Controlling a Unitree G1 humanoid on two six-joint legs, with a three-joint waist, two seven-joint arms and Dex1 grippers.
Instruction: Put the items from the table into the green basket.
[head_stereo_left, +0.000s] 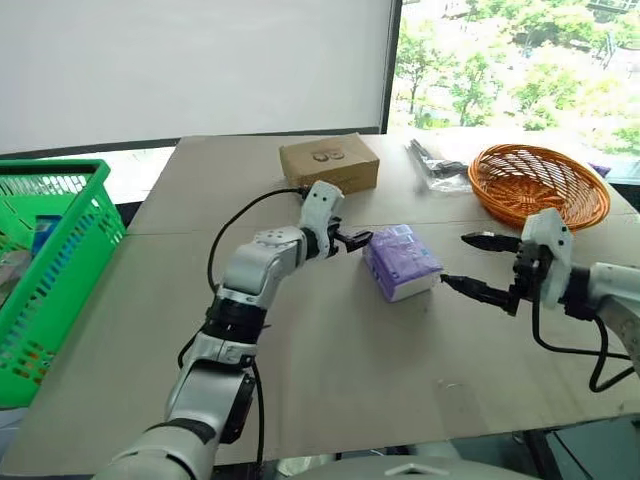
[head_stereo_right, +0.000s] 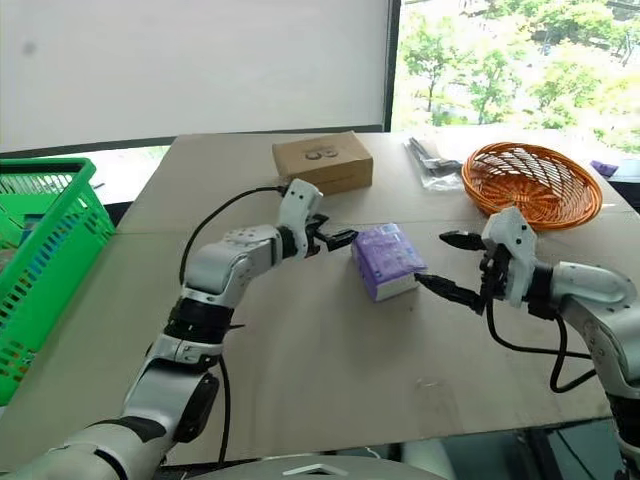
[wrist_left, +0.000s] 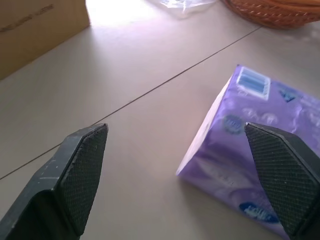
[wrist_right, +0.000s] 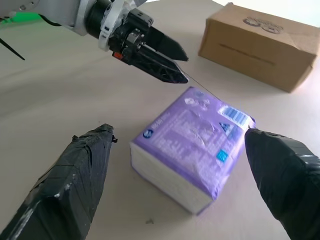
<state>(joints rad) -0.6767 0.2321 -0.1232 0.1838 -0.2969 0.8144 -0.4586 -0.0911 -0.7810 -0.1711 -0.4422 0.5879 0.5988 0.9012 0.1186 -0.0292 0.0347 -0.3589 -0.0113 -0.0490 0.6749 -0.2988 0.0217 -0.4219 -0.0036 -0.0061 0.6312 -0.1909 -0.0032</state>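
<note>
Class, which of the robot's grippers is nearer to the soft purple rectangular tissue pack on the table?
Left. The left gripper is open with its fingertips right at the soft purple rectangular tissue pack's far-left corner. The right gripper, also open, sits slightly off its opposite side.

The purple tissue pack (head_stereo_left: 402, 261) sits mid-worktop (head_stereo_left: 330, 380) with bare surface on its near side. The left gripper (head_stereo_left: 352, 240) crowds its left, the right gripper (head_stereo_left: 478, 264) its right. Beyond stand a cardboard box (head_stereo_left: 329, 163) and an orange wicker basket (head_stereo_left: 538, 184); the green basket (head_stereo_left: 55, 270) bounds the far left.
</note>
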